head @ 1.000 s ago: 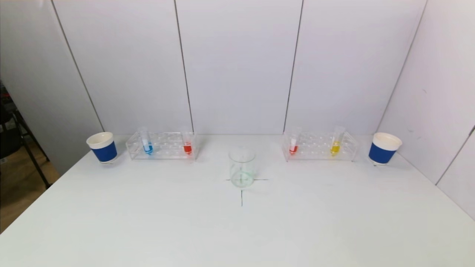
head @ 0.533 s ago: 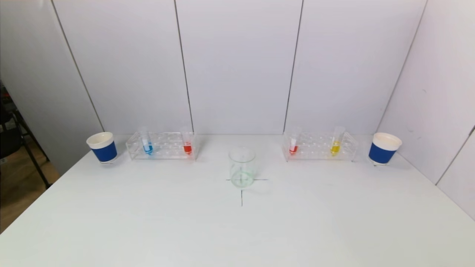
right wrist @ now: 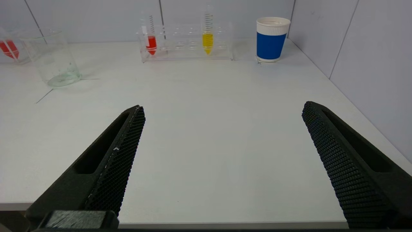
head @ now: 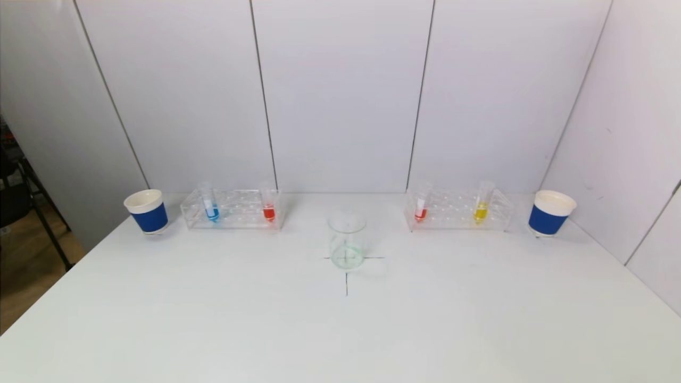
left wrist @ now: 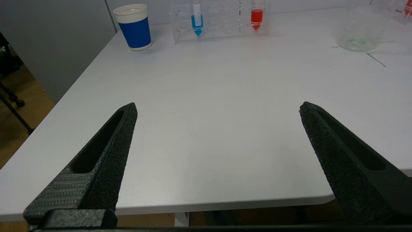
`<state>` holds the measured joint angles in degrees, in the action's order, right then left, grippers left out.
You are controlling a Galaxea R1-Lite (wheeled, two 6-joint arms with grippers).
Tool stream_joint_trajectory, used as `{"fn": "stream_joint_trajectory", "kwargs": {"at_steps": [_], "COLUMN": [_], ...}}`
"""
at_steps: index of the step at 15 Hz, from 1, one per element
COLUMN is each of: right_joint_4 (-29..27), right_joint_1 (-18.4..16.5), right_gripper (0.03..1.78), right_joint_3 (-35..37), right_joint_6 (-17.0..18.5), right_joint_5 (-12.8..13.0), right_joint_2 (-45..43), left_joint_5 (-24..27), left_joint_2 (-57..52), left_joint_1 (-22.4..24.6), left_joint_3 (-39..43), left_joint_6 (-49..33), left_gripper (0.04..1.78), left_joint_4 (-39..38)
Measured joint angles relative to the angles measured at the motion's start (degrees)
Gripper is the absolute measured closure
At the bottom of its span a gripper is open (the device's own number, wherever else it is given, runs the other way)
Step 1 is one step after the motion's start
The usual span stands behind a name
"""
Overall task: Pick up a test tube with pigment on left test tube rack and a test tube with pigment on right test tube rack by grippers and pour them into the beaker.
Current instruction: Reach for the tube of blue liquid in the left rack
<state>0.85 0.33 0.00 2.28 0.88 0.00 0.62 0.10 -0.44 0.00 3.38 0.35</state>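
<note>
On the cross mark at mid-table, the empty beaker [head: 347, 240] waits.
Behind it to either side stand my left rack [head: 232, 209], holding blue [head: 211, 211] and red [head: 268, 212] tubes, and my right rack [head: 458, 210], holding red [head: 420, 213] and yellow [head: 480, 211]; my left gripper [left wrist: 217, 109] and right gripper [right wrist: 223, 109] hang wide apart at the near edge, holding nothing.

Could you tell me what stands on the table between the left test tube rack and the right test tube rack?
In the head view, only the empty glass beaker stands between the left test tube rack and the right test tube rack, slightly nearer the robot, on a marked cross.
</note>
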Motion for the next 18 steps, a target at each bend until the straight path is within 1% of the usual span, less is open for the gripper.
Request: {"fn": "stream_joint_trajectory", "kwargs": {"at_steps": [7,10,13,15,18], "right_joint_4": [0.0,0.0,0.0,0.0,0.0], "right_joint_1": [0.0,0.0,0.0,0.0,0.0], "right_gripper": [0.04,0.04,0.04,0.04,0.04], "right_joint_3": [0.0,0.0,0.0,0.0,0.0], "right_joint_6": [0.0,0.0,0.0,0.0,0.0], "right_joint_5": [0.0,0.0,0.0,0.0,0.0], "right_joint_2": [0.0,0.0,0.0,0.0,0.0], "left_joint_5": [0.7,1.9,2.8,2.5,2.4], "left_joint_2": [0.0,0.0,1.8,5.9,14.9], "left_joint_1": [0.0,0.0,0.0,0.0,0.0], "left_joint_3": [0.0,-2.9,-12.2,-19.2,-29.0], "left_joint_6": [2.1,2.6,2.7,2.5,2.4], "left_gripper": [0.06,0.06,0.06,0.06,0.06], "left_joint_4": [0.0,0.7,5.2,7.6,8.0]}}
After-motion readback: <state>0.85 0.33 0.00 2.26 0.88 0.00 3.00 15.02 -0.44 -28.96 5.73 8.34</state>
